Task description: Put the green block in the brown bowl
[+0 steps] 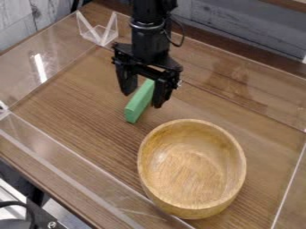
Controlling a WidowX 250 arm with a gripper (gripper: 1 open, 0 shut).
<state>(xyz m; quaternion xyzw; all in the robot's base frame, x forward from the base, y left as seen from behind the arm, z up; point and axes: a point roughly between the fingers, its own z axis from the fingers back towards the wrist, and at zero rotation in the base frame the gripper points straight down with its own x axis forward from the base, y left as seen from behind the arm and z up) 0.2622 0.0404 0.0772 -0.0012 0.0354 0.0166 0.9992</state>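
Observation:
The green block lies flat on the wooden table, a slim bar running from lower left to upper right. My gripper hangs straight down over its upper end, open, one black finger on each side of the bar. Whether the fingertips touch the block or the table I cannot tell. The brown bowl sits upright at the lower right, empty, its rim a short way from the block's lower end.
Clear plastic walls fence the table on the left and front. A small clear stand sits at the back left. A grey plank wall runs along the back.

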